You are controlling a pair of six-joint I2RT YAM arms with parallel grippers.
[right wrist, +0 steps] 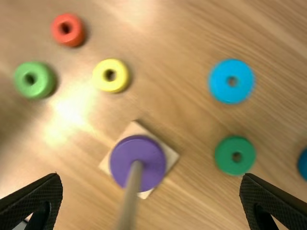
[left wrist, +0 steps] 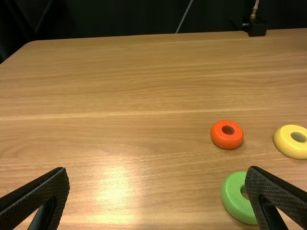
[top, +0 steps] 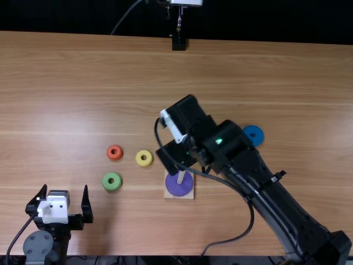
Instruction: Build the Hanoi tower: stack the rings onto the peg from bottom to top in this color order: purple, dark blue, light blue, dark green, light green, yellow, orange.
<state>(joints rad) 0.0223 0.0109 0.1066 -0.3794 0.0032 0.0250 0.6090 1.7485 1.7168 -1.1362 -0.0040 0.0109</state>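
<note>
The purple ring (top: 179, 183) lies flat around the upright peg (right wrist: 134, 179) on its square wooden base (top: 186, 196). Above it, in the top view, hangs my right gripper (top: 175, 157); in the right wrist view this gripper (right wrist: 151, 176) is open, the peg between its fingers' sides. Left of the base lie the yellow (top: 144, 158), orange (top: 115, 152) and light green (top: 112, 181) rings. Light blue (right wrist: 231, 81), dark green (right wrist: 235, 155) and dark blue (top: 253, 134) rings lie on the other side. My left gripper (top: 65, 189) is open at the near left; likewise its wrist view shows this gripper (left wrist: 157, 170) holding nothing.
The right arm stretches diagonally over the wooden table (top: 71, 99) from the near right corner, with a loose cable (top: 248, 221) beside it. A black stand foot (top: 178, 43) is at the table's far edge.
</note>
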